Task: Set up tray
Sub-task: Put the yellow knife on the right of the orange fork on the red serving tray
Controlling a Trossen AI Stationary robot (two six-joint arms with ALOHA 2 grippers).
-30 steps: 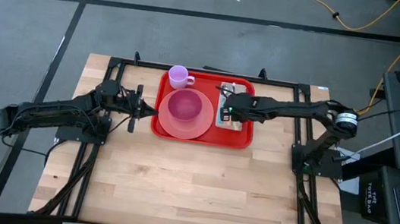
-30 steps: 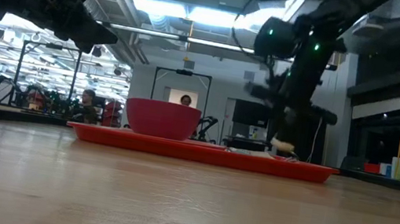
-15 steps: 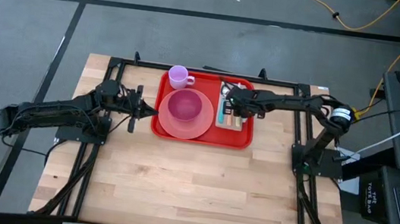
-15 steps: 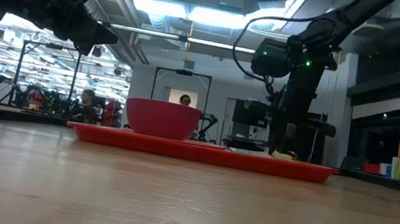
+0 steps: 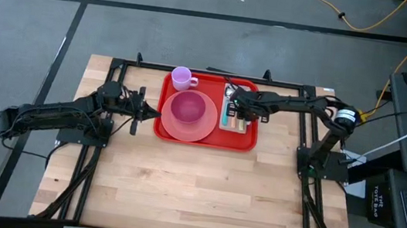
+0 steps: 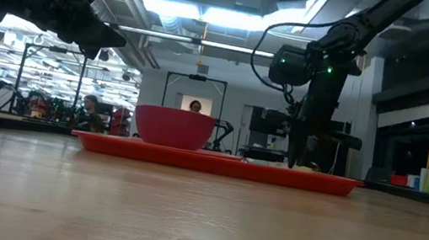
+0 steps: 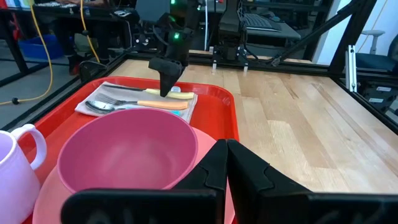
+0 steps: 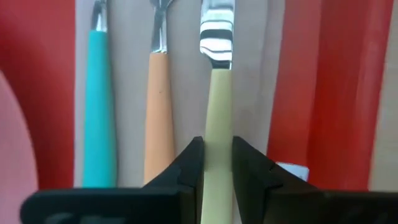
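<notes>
Large bright red rectangular plastic tray with raised rim sits at the far middle of the light wooden table, between the two arms. On its left part a round salmon-pink plate carries a deep pink plastic bowl; a small lilac plastic mug stands at the tray's far left corner, just beside the plate. On the tray's right part a pale grey napkin holds three utensils side by side: teal-handled piece, orange-handled piece, cream-handled knife with shiny metal blade. Right gripper is down over the napkin, fingers clamped on either side of the cream handle, grasping the knife. Low view shows that arm reaching straight down onto the tray. Left gripper hangs above the table just beside the tray's left edge, fingers pressed together, clenched on nothing. People visible far back in room, low view.
</notes>
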